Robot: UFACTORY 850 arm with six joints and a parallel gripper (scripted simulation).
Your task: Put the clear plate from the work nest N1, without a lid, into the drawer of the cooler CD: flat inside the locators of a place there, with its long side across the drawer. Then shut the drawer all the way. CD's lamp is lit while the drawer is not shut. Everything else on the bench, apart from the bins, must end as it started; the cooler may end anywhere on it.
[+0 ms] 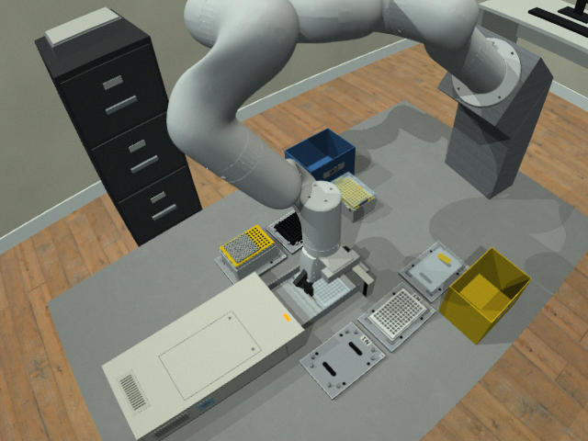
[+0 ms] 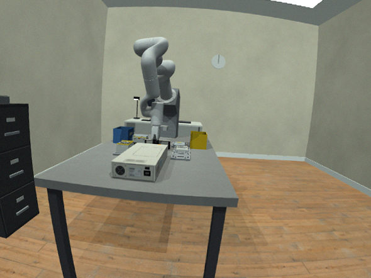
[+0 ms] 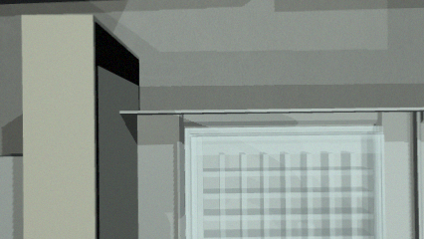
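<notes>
My gripper [image 1: 334, 286] [image 2: 157, 144] is shut on the clear plate [image 1: 332, 290] [image 3: 289, 199], over the pulled-out drawer [image 1: 295, 303] [image 3: 156, 194] of the cooler. The plate has no lid, looks level, and has its long side across the drawer. In the wrist view it lies between the drawer's side walls, clear of the cooler front; I cannot tell whether it touches the drawer floor. The cooler CD [image 1: 209, 360] [image 2: 139, 154] [image 3: 57, 124] is a long beige box; its orange lamp [image 1: 287, 317] is lit. The work nest N1 [image 1: 342, 363] stands empty.
A nest with a white plate [image 1: 398, 313], a nest with a clear lid-like piece [image 1: 427, 267] and a yellow bin [image 1: 474, 303] stand right of the drawer. A yellow tip rack [image 1: 246, 244], a black plate [image 1: 288, 229], a yellow-topped box [image 1: 354, 192] and a blue bin [image 1: 320, 153] stand behind.
</notes>
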